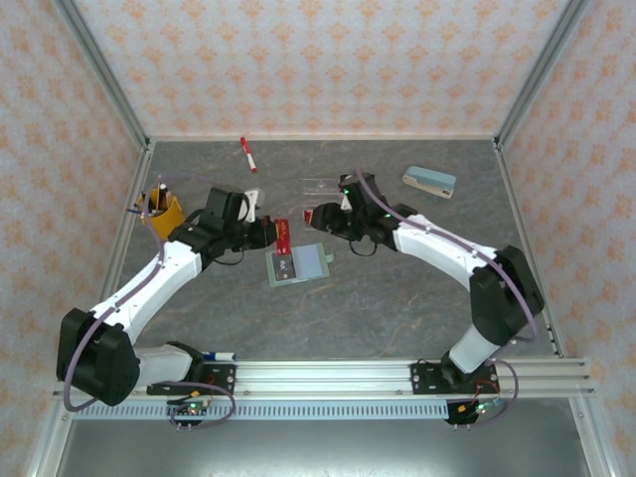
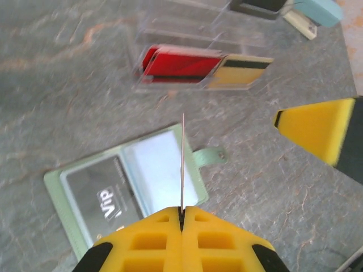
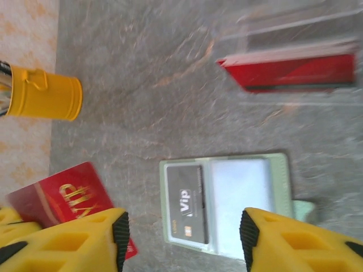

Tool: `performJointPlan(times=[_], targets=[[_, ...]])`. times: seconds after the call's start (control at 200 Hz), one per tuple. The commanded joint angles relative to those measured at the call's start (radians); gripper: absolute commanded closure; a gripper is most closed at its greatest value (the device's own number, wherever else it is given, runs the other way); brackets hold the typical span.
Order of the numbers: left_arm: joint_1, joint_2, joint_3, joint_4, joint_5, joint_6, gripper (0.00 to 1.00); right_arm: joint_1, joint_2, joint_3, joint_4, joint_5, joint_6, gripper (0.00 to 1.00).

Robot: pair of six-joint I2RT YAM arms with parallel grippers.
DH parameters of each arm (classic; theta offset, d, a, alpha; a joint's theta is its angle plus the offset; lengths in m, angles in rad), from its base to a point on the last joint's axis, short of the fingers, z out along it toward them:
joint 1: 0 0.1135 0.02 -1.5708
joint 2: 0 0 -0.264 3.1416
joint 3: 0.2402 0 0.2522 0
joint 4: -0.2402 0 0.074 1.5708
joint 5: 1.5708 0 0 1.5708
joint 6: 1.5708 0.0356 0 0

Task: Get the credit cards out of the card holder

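The pale green card holder point(image 1: 312, 262) lies open and flat on the table, its side tab point(image 2: 210, 155) pointing right. A dark VIP card point(image 3: 185, 204) sits in its left pocket; the other pocket looks empty. My left gripper point(image 2: 182, 211) is shut on a red VIP card point(image 3: 59, 198), held edge-on just above the holder's left side point(image 1: 283, 237). My right gripper point(image 3: 184, 231) hovers open just behind the holder point(image 3: 238, 198) with nothing between its fingers. Another red card point(image 2: 181, 61) and a tan-gold card point(image 2: 238, 71) rest in the clear tray point(image 2: 170, 34).
A yellow pen cup point(image 1: 164, 211) stands at the left, close to my left arm. A red marker pen point(image 1: 247, 154) lies at the back. The cream-and-teal stapler point(image 1: 429, 181) sits at the back right. The clear tray point(image 1: 323, 187) is just behind the two grippers.
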Motion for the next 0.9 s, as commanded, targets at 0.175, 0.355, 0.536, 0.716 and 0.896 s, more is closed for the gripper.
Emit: performJointPlan(times=[0.175,0.355,0.536,0.716,0.896], targets=[[-0.066,0.224,0.333,-0.102,-0.123,0.343,1.0,-0.172,-0.148,-0.133,-0.05,0.029,-0.053,0.27],[-0.083,0.342,0.463,-0.096,-0.097,0.57,1.0,-0.252,-0.2,-0.182,-0.066,-0.003,-0.098,0.2],[-0.106,0.402,0.532,-0.114,-0.059,0.825,1.0,-0.309,-0.212,-0.188,-0.098,-0.028,-0.126,0.19],[-0.147,0.472,0.61,-0.163,-0.163,1.068,1.0,-0.355,-0.219,-0.193,-0.121,-0.044,-0.137,0.19],[-0.184,0.588,0.704,-0.263,-0.268,1.215,1.0,-0.359,-0.22,-0.181,-0.149,-0.012,-0.171,0.1]])
